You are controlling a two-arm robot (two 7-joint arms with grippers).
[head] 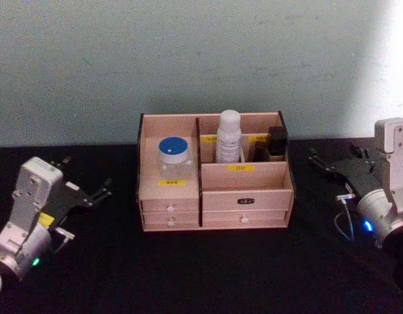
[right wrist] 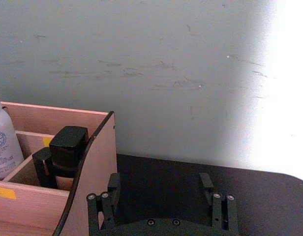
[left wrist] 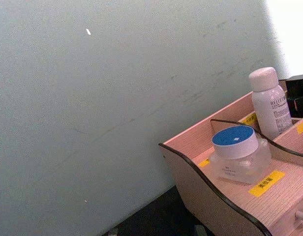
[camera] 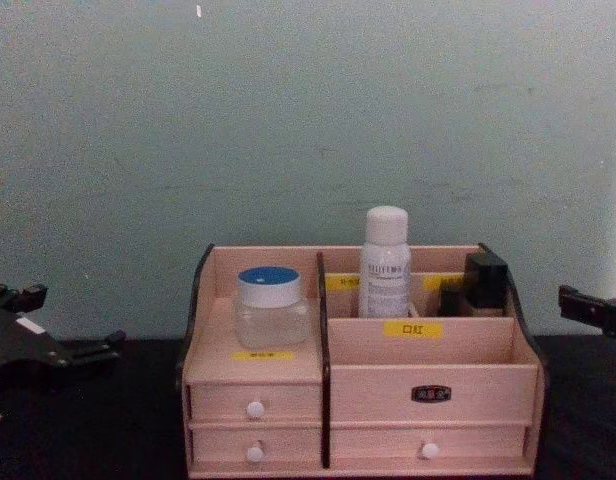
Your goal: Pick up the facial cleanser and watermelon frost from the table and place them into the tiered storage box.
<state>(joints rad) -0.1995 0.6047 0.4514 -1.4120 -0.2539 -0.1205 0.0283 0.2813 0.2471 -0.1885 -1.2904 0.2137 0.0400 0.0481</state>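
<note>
Both things already sit in the box [head: 214, 209], so the job looks done. The box stands in the middle of the black tabletop [head: 201, 275], with its drawers facing the robot.

The jar [head: 175, 156] with the blue lid sits in the big left part of the box, above the two small drawers. It stands up straight, lid on top. It is short and wide.

The bottle [head: 229, 137] stands in a back part on the right side of the box, just behind a yellow label. It is tall and thin. Its long side goes straight up, with the white cap on top. A small black thing [head: 277, 142] stands near it, in the back right corner.

The left gripper [head: 84, 195] rests low on the left, well apart from the box. Its fingers are spread and hold nothing. The right gripper [head: 332, 167] is out on the right, also apart from the box, spread and holding nothing.

No more picking up seems needed. The next move is likely just to keep both arms away from the box.
</note>
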